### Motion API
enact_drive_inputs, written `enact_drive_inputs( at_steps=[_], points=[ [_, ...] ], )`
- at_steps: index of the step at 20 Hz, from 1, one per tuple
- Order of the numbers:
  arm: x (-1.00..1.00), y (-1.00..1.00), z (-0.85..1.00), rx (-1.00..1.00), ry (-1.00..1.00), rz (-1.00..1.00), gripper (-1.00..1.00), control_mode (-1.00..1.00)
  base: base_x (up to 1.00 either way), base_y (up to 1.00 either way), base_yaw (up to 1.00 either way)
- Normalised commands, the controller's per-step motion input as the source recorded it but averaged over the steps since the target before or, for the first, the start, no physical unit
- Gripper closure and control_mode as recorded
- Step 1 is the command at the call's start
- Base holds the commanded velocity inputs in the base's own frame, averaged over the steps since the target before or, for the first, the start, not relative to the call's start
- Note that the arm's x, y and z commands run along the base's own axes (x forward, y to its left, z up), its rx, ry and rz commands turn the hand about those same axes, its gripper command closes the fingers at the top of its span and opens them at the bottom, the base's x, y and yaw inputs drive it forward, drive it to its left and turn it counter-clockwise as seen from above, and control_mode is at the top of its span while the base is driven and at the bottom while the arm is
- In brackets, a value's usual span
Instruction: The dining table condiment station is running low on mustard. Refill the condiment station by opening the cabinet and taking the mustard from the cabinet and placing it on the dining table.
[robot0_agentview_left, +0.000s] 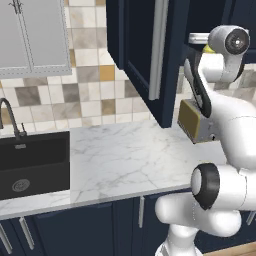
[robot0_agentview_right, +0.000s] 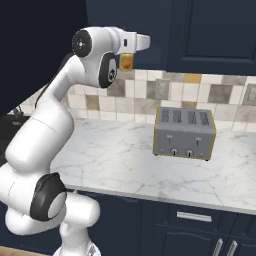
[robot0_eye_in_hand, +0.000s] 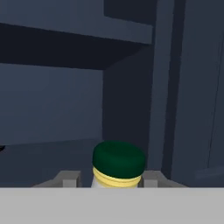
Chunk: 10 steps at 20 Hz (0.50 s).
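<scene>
The mustard (robot0_eye_in_hand: 119, 159), a yellow bottle with a dark green cap, stands upright between my gripper (robot0_eye_in_hand: 113, 183) fingers (robot0_eye_in_hand: 69, 179), and the gripper is shut on it. In the right base view the mustard (robot0_agentview_right: 126, 61) hangs under the white hand, high above the worktop. Ahead of the hand lies the dark inside of the cabinet (robot0_eye_in_hand: 131, 87), with a shelf across the top. The navy cabinet's door (robot0_agentview_left: 145, 50) stands open, its silver bar handle (robot0_agentview_left: 159, 50) facing the room. The dining table is out of view.
A grey toaster (robot0_agentview_right: 184, 132) sits on the marble worktop (robot0_agentview_left: 125, 160) below the cabinet. A black sink (robot0_agentview_left: 32, 160) with a faucet (robot0_agentview_left: 12, 117) lies to the left. A pale grey cabinet (robot0_agentview_left: 35, 35) hangs above it. The open door juts out over the worktop.
</scene>
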Motion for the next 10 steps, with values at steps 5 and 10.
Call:
enact_drive_inputs(
  at_steps=[5, 10],
  points=[
    [-1.00, 0.00, -0.07, 0.00, -0.06, 0.04, 1.00, -1.00, 0.00, 0.00, 0.00],
    [-0.81, 0.00, -0.03, 0.00, 0.01, 0.05, 1.00, -1.00, 0.00, 0.00, 0.00]
  ],
)
